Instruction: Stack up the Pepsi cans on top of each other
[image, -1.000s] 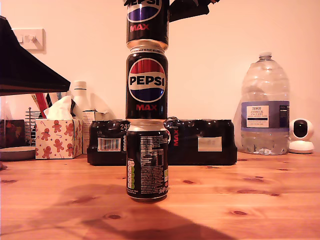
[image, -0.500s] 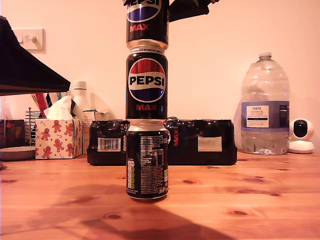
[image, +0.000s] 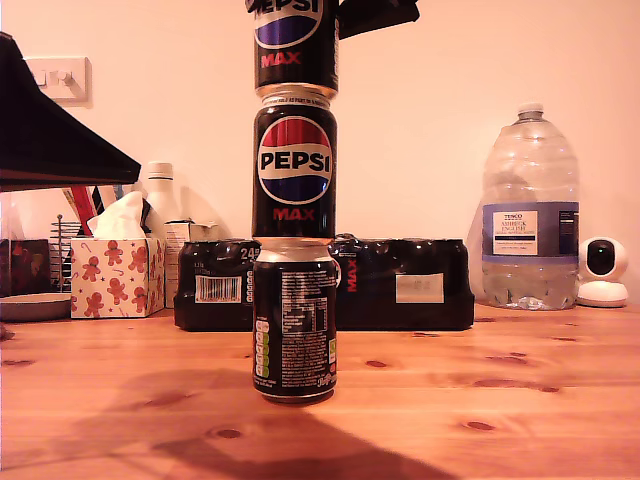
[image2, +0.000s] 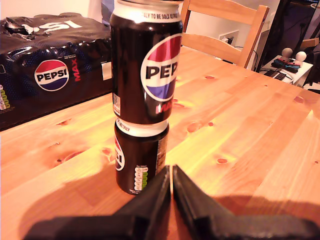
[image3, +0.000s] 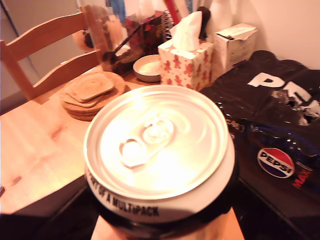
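Observation:
Three black Pepsi Max cans stand in a column on the wooden table (image: 520, 400) in the exterior view. The bottom can (image: 293, 320) shows its white text. The middle can (image: 294, 165) shows its logo. The top can (image: 294, 45) is cut off by the frame's upper edge and sits on or just above the middle can's rim. My second gripper (image3: 157, 205) is shut on the top can (image3: 157, 150), whose silver lid fills its view; one of its fingers (image: 375, 15) shows beside the can. My first gripper (image2: 171, 185) is shut and empty, low over the table beside the bottom can (image2: 140, 160) and middle can (image2: 142, 70).
A black shrink-wrapped multipack (image: 400, 285) lies behind the column. A big clear water bottle (image: 530, 215) and a small white camera (image: 602, 270) stand at the exterior view's right. A gingerbread tissue box (image: 115, 275) and a large dark shape (image: 50, 130) are at its left.
The top can and the second gripper's finger have sunk slightly towards the middle can. The middle can has shifted a touch. The bottom can has not moved.

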